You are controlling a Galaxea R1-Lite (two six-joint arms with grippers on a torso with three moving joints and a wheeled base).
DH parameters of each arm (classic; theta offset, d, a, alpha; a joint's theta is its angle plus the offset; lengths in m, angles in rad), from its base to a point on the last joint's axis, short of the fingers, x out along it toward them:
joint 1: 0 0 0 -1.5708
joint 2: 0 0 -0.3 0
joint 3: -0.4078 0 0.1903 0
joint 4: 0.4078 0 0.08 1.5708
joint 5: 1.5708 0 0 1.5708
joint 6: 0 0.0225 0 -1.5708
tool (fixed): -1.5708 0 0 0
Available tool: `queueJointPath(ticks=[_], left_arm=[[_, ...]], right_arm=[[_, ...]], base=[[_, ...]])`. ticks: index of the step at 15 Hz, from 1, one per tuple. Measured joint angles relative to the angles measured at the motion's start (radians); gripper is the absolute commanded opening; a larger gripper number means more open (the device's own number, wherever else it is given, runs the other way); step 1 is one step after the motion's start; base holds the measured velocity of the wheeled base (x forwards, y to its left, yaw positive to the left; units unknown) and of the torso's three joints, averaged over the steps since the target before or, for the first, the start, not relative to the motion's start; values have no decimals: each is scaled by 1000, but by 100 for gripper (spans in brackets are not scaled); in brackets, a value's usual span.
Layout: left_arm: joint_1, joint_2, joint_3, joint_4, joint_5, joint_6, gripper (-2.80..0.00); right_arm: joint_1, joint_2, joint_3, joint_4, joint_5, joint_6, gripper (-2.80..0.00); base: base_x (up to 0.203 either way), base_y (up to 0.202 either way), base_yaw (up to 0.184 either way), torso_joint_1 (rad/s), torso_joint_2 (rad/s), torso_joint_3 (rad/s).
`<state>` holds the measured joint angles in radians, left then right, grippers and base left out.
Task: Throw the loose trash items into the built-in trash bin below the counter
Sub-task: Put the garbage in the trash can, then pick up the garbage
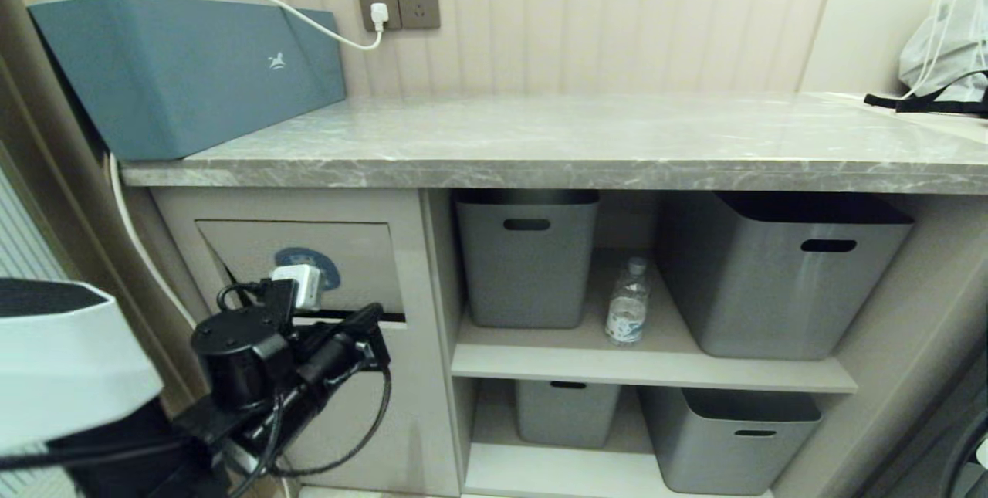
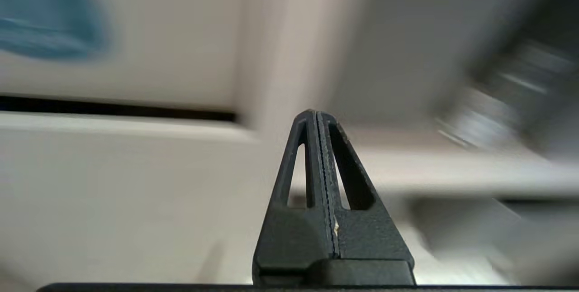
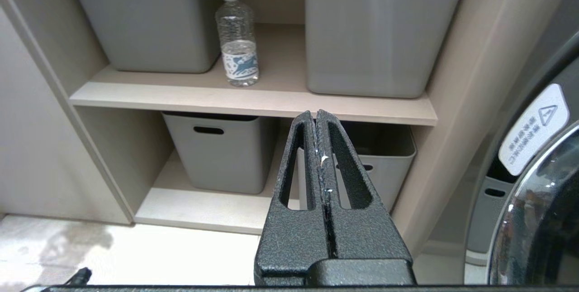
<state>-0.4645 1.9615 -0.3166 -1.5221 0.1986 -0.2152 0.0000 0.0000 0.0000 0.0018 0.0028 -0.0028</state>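
The left pincer [image 2: 319,117] is seen with its jaws pressed fully together and nothing between them; in the head view the left arm is held low at the left, in front of the beige cabinet front, with its wrist just below the tilting flap [image 1: 347,251] of the built-in trash bin; a dark gap is shown along the flap's lower edge; the round blue sticker [image 1: 328,270] on the flap is partly covered by a white part of the arm. The right pincer [image 3: 316,117] is likewise closed on nothing, and is pointed toward the open shelving from well above the floor. The clear water bottle [image 1: 627,303] is stood upright on the upper shelf [image 1: 540,355], between two grey tubs [image 1: 527,259], apart from both pincers; two more grey tubs are kept on the lower shelf. The grey marble-look table [image 1: 579,135] is topped at its left end by a long teal-blue box [image 1: 185,69], from which a white cable is run to a wall socket [image 1: 378,8]; a white drawstring bag [image 1: 949,42] is set at its far right. The turquoise strip cannot be made out in any view.
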Motion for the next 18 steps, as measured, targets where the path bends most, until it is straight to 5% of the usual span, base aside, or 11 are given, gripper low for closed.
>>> queueJointPath(ticks=[4,9,13,16,18], left_arm=[[-230,-27,31,0,29,-14,-280],[-273,207,-363,1,22,40,-280],[-263,380,-712,97,-149,84,-280],[-261,487,-822,236,-298,125,-280],[-258,546,-879,272,-317,181,-280]], right_arm=[[0,0,0,0,0,0,-280],[0,0,0,0,0,0,-280],[0,0,0,0,0,0,-280],[0,0,0,0,0,0,-280],[0,0,0,0,0,0,-280]], base=[[0,0,0,0,0,0],[0,0,0,0,0,0],[0,0,0,0,0,0],[0,0,0,0,0,0],[0,0,0,0,0,0]])
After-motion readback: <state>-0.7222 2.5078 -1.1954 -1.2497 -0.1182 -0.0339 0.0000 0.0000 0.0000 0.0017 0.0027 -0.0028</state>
